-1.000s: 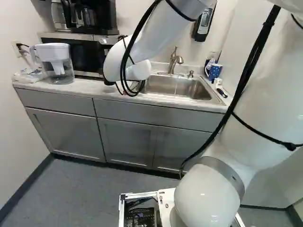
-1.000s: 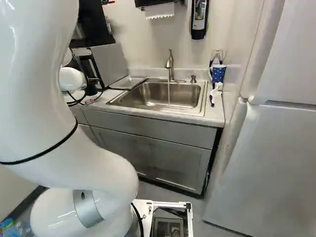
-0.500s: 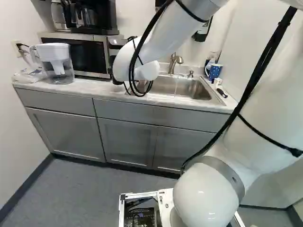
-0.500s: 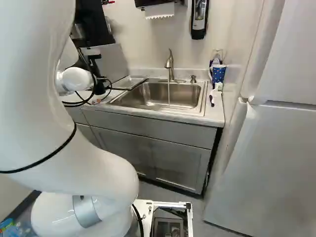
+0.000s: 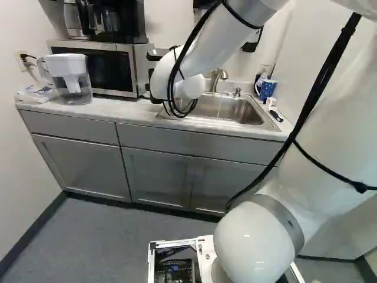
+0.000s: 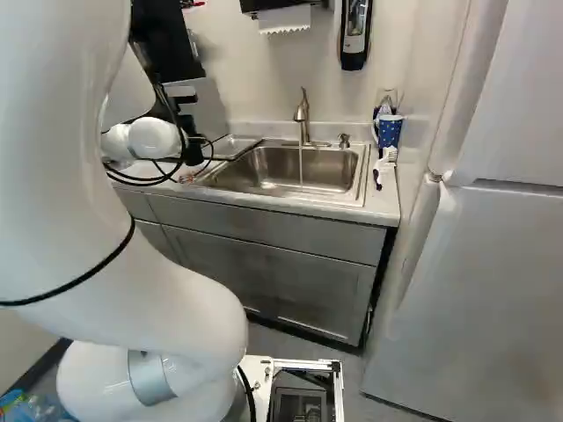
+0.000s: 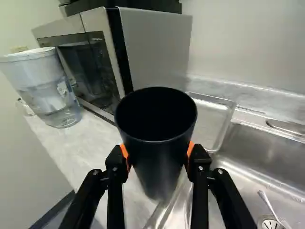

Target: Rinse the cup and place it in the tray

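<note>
Cup [image 7: 158,164], grasped mouth-up by the end effector [image 7: 157,150], is left of the running water [image 6: 301,165], so rinsing likely means carrying it right.

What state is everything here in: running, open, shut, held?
Black cup: held, mouth uncovered
Gripper: closed on the cup from both sides
Tap: running, thin stream
Tray: beside the sink, cup not in it
Microwave: door shut
Water jug: lid on
Cupboards: doors shut
Fridge: doors shut

Tray [image 7: 209,119] partly hidden behind the black cup [image 7: 159,162] in the wrist view.
</note>
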Controlling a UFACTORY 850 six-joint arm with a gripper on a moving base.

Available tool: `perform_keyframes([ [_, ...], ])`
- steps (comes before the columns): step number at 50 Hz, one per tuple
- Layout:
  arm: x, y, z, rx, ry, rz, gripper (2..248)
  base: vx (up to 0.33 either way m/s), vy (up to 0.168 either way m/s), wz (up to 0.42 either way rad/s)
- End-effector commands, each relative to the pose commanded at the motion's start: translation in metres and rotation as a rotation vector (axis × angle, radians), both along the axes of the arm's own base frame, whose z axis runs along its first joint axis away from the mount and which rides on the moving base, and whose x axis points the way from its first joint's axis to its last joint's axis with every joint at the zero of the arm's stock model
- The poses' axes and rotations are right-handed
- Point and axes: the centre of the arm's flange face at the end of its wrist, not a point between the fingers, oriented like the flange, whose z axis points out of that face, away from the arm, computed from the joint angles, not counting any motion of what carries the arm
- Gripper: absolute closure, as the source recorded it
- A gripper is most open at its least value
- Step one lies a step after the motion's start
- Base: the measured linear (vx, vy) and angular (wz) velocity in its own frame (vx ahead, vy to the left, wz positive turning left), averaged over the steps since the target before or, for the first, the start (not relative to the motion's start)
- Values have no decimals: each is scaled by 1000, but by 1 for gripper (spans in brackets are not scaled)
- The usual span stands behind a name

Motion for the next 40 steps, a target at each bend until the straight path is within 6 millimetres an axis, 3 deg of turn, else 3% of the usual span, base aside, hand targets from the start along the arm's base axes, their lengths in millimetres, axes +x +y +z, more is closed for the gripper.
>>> perform_keyframes([
  [40, 21, -58, 0, 0, 0, -132, 125, 0, 0, 0],
])
